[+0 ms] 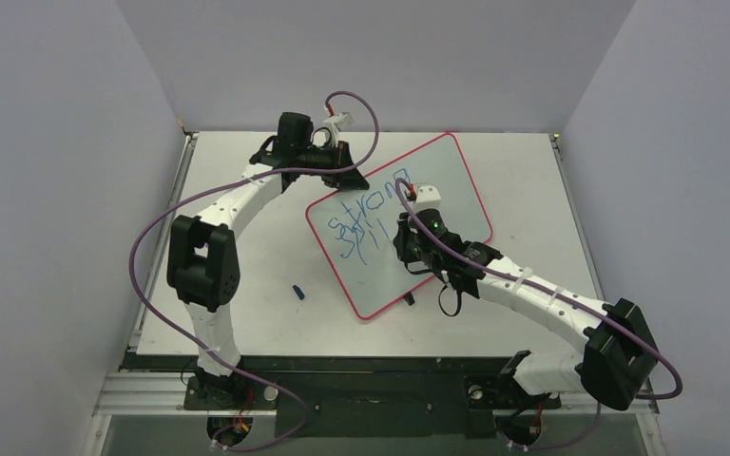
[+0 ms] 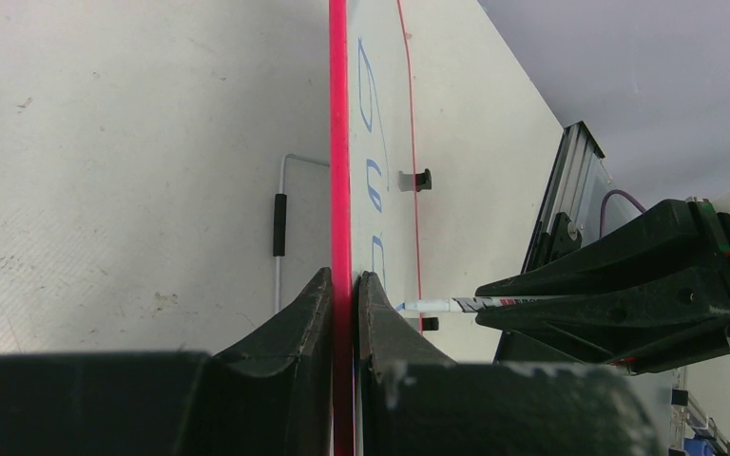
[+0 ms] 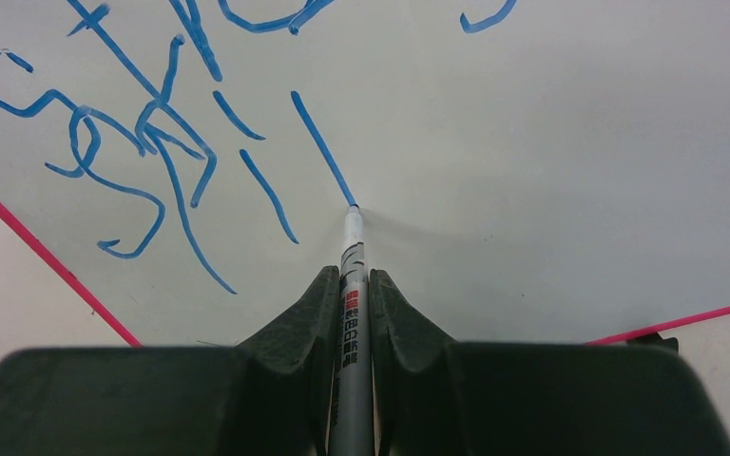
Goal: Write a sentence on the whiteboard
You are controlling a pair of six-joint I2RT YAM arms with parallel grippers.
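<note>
Right gripper pinched tight on the marker, tip down on the whiteboard mid-frame in the top view, left gripper nipping its red rim, the sentence at "strong" plus early strokes of "spirit", "within" not yet begun.

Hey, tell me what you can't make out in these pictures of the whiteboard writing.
1. Right wrist: the top line of the sentence is cut off by the upper frame edge.
2. Left wrist: the whiteboard shows edge-on, so its letters are unreadable.
3. Top view: the right end effector hides the marker; the small blue object is too small to identify.
</note>
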